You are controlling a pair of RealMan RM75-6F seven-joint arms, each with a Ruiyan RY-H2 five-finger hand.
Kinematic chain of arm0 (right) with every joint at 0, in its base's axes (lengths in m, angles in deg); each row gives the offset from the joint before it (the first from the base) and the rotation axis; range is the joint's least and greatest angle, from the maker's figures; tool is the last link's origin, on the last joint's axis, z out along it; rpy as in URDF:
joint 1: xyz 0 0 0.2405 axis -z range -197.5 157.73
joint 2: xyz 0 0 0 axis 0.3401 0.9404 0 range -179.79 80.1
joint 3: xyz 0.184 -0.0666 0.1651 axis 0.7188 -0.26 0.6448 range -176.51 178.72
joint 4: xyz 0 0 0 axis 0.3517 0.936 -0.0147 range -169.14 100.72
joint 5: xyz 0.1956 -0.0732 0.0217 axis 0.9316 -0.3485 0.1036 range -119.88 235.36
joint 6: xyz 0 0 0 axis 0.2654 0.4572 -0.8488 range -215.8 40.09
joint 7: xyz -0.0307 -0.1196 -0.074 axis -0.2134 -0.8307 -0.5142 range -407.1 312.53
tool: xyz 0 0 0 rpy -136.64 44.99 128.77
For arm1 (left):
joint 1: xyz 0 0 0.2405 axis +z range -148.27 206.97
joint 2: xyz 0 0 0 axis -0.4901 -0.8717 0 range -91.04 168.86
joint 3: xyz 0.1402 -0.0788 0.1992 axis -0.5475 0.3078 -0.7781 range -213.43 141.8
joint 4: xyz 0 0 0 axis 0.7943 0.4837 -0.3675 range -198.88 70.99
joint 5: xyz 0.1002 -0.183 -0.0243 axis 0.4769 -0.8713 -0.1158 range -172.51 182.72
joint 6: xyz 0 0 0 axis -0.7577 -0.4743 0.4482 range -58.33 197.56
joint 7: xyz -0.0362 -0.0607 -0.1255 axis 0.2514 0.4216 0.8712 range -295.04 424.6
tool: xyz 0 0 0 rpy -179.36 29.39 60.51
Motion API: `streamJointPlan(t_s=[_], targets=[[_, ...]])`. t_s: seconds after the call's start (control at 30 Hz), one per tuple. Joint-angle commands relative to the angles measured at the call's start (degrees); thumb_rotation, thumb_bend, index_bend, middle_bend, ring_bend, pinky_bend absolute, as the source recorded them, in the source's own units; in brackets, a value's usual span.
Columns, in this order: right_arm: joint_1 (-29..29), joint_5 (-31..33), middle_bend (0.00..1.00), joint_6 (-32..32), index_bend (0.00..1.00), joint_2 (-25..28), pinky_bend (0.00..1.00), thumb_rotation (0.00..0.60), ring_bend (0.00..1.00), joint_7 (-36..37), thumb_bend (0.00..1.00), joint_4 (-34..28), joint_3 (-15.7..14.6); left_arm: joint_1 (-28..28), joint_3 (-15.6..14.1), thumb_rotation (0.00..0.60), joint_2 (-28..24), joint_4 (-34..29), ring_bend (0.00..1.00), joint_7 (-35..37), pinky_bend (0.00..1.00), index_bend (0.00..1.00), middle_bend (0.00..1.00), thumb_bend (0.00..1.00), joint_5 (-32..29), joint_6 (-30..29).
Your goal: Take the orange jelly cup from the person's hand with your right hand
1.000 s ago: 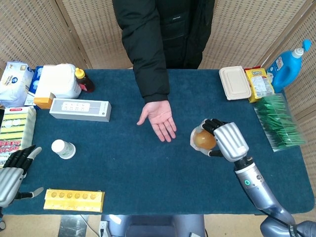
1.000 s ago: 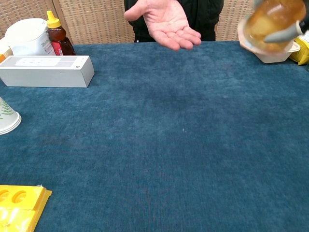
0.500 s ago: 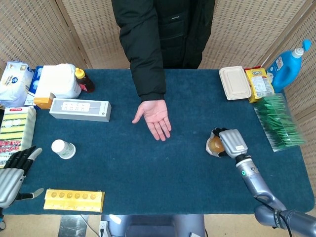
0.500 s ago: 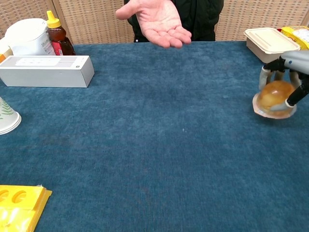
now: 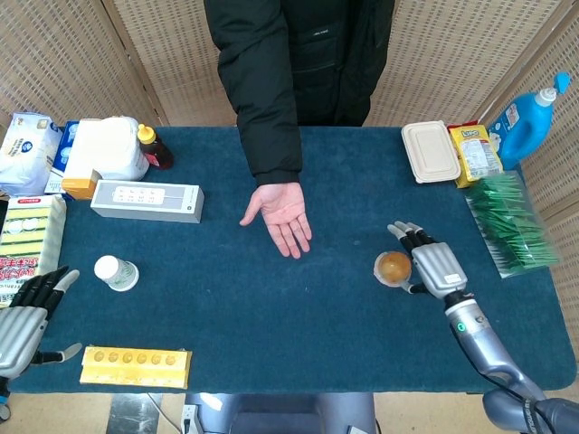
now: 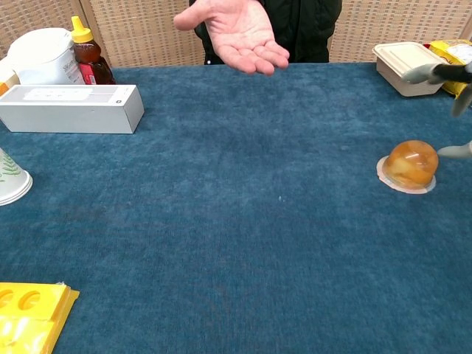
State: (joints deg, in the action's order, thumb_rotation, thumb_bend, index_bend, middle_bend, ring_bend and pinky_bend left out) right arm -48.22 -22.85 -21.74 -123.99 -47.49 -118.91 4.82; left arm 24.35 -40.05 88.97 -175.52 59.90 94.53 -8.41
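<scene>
The orange jelly cup (image 5: pixel 393 267) (image 6: pixel 409 164) sits upside down on the blue tablecloth at the right, free of any grip. My right hand (image 5: pixel 432 264) is just to its right, fingers spread apart and off the cup; only its fingertips (image 6: pixel 451 150) show at the chest view's right edge. The person's hand (image 5: pixel 280 213) (image 6: pixel 238 31) hovers palm up and empty over the table's middle. My left hand (image 5: pixel 25 316) hovers at the near left corner with fingers apart, holding nothing.
A white box (image 5: pixel 147 200), a paper cup (image 5: pixel 116 272) and a yellow tray (image 5: pixel 136 365) lie on the left. Honey bottle (image 5: pixel 154 146) and white tub (image 5: pixel 109 147) stand at the back left. A lidded container (image 5: pixel 431 151), snack packs and blue detergent bottle (image 5: pixel 526 110) occupy the right.
My right hand lowered the jelly cup onto the cloth and let go, its fingers now spread beside it. The person's hand drew back slightly to the left.
</scene>
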Motion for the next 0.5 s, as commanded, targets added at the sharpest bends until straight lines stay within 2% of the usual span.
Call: streamJointPlan(t_s=[0.03,0.27,0.5], targets=[[5.5,-6.1,0.08,7.9,0.05,4.1,0.28,0.600,0.10,3.7,0.25,-2.3,-3.5,0.2,-0.2,0.600,0.1,0.0,0.00,-0.2,0.04,0.00,0.00,0.08,0.4,-0.3],[14.6,-12.9,0.10,21.3,0.08,4.1,0.18,0.600,0.07,4.9,0.07,2.2,-7.9,0.4,-0.4,0.600,0.8,0.0,0.00,-1.6,0.04,0.00,0.00,0.08,0.8,-0.4],[20.9,-15.8,0.10,29.7,0.11,3.5,0.11,0.600,0.05,7.3,0.03,6.4,-9.5,0.6,-0.6,0.600,1.8,-0.3,0.00,-4.2,0.04,0.00,0.00,0.09,0.8,-0.5]])
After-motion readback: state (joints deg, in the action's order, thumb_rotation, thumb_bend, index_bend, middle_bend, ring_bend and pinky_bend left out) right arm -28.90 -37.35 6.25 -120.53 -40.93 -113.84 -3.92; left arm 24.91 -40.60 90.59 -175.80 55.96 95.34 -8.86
